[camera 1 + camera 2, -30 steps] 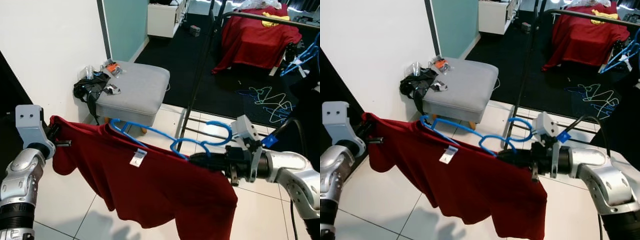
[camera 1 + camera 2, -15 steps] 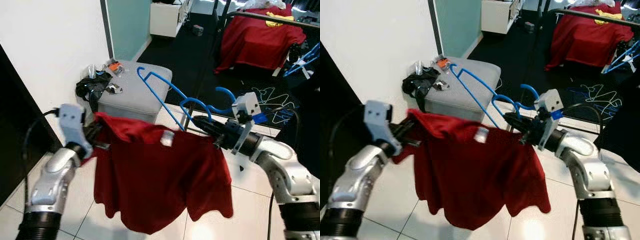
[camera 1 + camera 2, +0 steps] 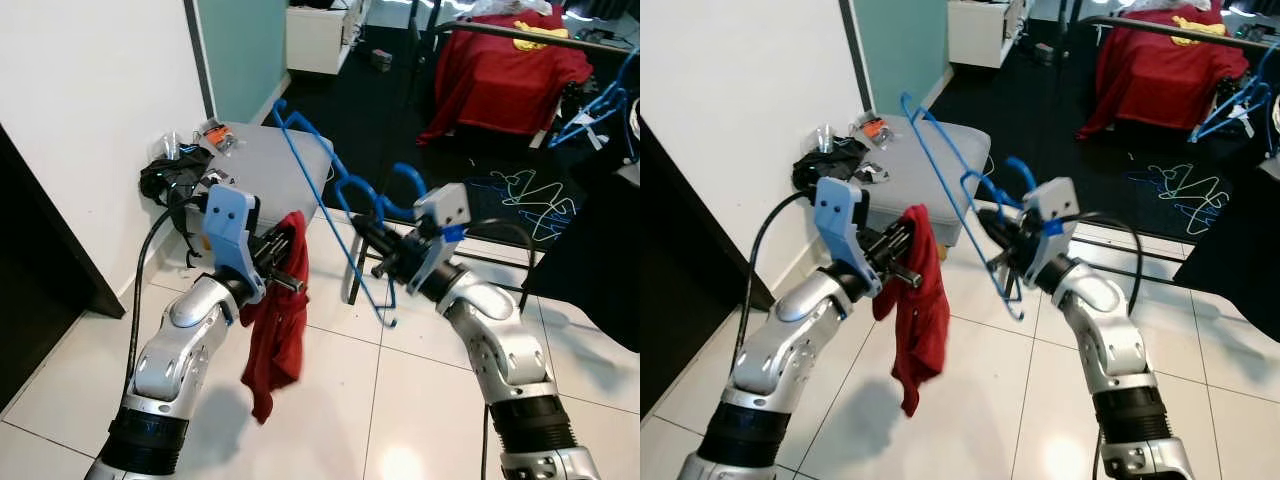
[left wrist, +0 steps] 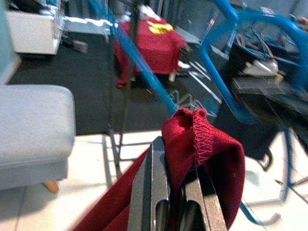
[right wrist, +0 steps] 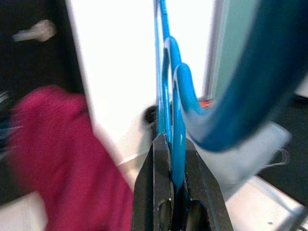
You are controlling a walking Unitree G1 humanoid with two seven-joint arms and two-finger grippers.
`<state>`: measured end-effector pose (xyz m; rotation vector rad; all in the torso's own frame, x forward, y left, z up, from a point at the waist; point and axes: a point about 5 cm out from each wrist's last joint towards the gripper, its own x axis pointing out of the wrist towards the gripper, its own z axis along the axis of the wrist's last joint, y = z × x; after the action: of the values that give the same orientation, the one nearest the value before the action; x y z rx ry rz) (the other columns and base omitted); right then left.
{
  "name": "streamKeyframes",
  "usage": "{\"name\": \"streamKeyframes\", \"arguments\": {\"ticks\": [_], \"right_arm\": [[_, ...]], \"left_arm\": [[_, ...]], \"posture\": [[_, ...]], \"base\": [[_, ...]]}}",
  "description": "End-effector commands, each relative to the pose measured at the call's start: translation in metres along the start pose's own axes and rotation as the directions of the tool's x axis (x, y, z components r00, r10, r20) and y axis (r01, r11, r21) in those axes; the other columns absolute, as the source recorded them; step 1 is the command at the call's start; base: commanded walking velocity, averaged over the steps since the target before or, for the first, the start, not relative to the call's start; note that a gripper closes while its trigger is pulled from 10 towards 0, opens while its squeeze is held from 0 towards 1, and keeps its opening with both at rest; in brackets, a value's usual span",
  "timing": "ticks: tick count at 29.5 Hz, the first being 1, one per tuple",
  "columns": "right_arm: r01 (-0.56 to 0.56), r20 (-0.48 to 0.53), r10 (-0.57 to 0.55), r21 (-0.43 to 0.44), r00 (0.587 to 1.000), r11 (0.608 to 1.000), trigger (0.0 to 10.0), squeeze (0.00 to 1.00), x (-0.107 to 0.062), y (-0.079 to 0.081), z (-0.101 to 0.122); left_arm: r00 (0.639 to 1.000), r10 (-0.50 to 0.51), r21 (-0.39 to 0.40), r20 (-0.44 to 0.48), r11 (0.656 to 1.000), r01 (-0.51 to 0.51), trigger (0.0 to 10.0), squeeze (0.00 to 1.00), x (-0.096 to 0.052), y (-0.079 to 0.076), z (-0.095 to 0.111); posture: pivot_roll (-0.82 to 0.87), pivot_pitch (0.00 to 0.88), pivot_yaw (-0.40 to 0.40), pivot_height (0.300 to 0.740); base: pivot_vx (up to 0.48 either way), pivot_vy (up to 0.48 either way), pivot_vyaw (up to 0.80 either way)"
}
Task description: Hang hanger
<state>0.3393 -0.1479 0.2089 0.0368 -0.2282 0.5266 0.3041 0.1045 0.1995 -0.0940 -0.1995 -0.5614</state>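
Right gripper [image 3: 368, 235], fingers closed on the wire of the blue hanger [image 3: 330, 195], holds it tilted, long axis running up and away toward the grey ottoman [image 3: 262, 170]. Left gripper [image 3: 290, 262], closed on a bunched red shirt [image 3: 275, 330], holds it just beside the hanger. The clothes rail [image 3: 530, 32] stands close by, just behind the right gripper.

We've got two silver arms, glossy metal shells with ribbed black bellows at the lower joints. The left gripper [image 3: 285, 262] and right gripper [image 3: 372, 240] have long black fingers, pale boxy wrist cameras, black cables looping off each.
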Motion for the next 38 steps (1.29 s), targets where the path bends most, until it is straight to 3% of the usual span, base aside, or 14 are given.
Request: {"name": "streamKeyframes", "arguments": {"ticks": [1, 3, 7, 9, 10, 11, 12, 13, 14, 15, 19, 21, 23, 38], "right_arm": [[0.204, -0.042, -0.203, 0.046, 0.978, 0.978, 10.0, 0.0, -0.007, -0.027, -0.005], [0.342, -0.157, -0.336, 0.016, 0.929, 0.939, 10.0, 0.0, -0.018, -0.043, -0.022], [0.364, -0.155, -0.357, 0.018, 0.921, 0.931, 10.0, 0.0, -0.022, -0.046, -0.023], [0.391, -0.131, -0.376, 0.116, 0.917, 0.913, 10.0, 0.0, -0.025, -0.046, -0.019], [0.391, -0.131, -0.376, 0.116, 0.917, 0.913, 10.0, 0.0, -0.025, -0.046, -0.019], [0.396, -0.171, -0.373, 0.134, 0.912, 0.908, 10.0, 0.0, -0.026, -0.045, -0.023], [0.404, -0.299, -0.362, 0.089, 0.883, 0.911, 10.0, 0.0, -0.029, -0.043, -0.039], [0.408, -0.382, -0.372, 0.015, 0.846, 0.913, 10.0, 0.0, -0.034, -0.043, -0.052], [0.408, -0.382, -0.372, 0.015, 0.846, 0.913, 10.0, 0.0, -0.034, -0.043, -0.052], [0.41, -0.417, -0.38, -0.018, 0.826, 0.912, 10.0, 0.0, -0.037, -0.042, -0.06], [0.405, -0.429, -0.374, -0.02, 0.822, 0.914, 10.0, 0.0, -0.034, -0.034, -0.065], [0.372, -0.428, -0.337, 0.0, 0.839, 0.928, 10.0, 0.0, -0.026, -0.02, -0.066], [0.347, -0.413, -0.314, 0.005, 0.855, 0.938, 10.0, 0.0, -0.02, -0.006, -0.067], [0.342, -0.299, -0.315, 0.041, 0.901, 0.939, 10.0, 0.0, -0.017, -0.003, -0.049]], "left_arm": [[0.999, -0.031, 0.0, -0.034, 1.0, 0.031, 0.0, 0.0, -0.004, -0.005, -0.005], [0.993, 0.058, 0.03, -0.099, 0.998, -0.056, 0.0, 0.0, -0.01, 0.005, -0.016], [0.986, 0.103, 0.057, -0.133, 0.994, -0.096, 0.0, 0.0, -0.013, 0.012, -0.02], [0.949, 0.228, 0.154, -0.216, 0.968, -0.197, 0.0, 0.0, -0.024, 0.032, -0.033], [0.949, 0.228, 0.154, -0.216, 0.968, -0.197, 0.0, 0.0, -0.024, 0.032, -0.033], [0.927, 0.293, 0.181, -0.236, 0.95, -0.255, 0.0, 0.0, -0.029, 0.041, -0.037], [0.89, 0.384, 0.2, -0.246, 0.919, -0.341, 3.3, 0.0, -0.033, 0.052, -0.039], [0.863, 0.441, 0.193, -0.248, 0.895, -0.402, 5.6, 0.0, -0.035, 0.057, -0.039], [0.863, 0.441, 0.193, -0.248, 0.895, -0.402, 5.6, 0.0, -0.035, 0.057, -0.039], [0.836, 0.48, 0.184, -0.265, 0.876, -0.445, 10.0, 0.0, -0.036, 0.06, -0.041], [0.811, 0.508, 0.161, -0.291, 0.861, -0.482, 10.0, 0.0, -0.036, 0.06, -0.044], [0.801, 0.518, 0.145, -0.3, 0.855, -0.498, 10.0, 0.0, -0.035, 0.057, -0.044], [0.815, 0.498, 0.17, -0.295, 0.867, -0.469, 10.0, 0.0, -0.031, 0.052, -0.043], [0.872, 0.451, 0.125, -0.188, 0.892, -0.434, 10.0, 0.0, -0.022, 0.037, -0.03]], "posture": [[-0.02, 0.095, -0.007, 0.74], [-0.02, 0.095, -0.014, 0.74], [-0.01, 0.098, -0.015, 0.74], [-0.03, 0.103, -0.012, 0.74], [-0.03, 0.103, -0.012, 0.74], [-0.03, 0.103, -0.012, 0.74], [-0.03, 0.106, -0.014, 0.74], [-0.03, 0.106, -0.015, 0.74], [-0.03, 0.106, -0.015, 0.74], [-0.03, 0.105, -0.018, 0.74], [-0.03, 0.11, -0.023, 0.74], [-0.03, 0.112, -0.029, 0.74], [-0.03, 0.119, -0.033, 0.74], [-0.05, 0.122, -0.044, 0.74]], "base": [[0.0, 0.0, 0.0], [0.0, 0.0, 0.0], [0.0, 0.0, 0.0], [0.0, 0.0, 0.0], [0.0, 0.0, 0.0], [0.0, 0.0, 0.0], [0.0, 0.0, 0.0], [0.0, 0.0, 0.0], [0.0, 0.0, 0.0], [0.0, 0.0, 0.0], [0.0, 0.0, 0.0], [0.0, 0.0, 0.0], [0.0, 0.0, 0.0], [0.0, 0.0, 0.0]]}}
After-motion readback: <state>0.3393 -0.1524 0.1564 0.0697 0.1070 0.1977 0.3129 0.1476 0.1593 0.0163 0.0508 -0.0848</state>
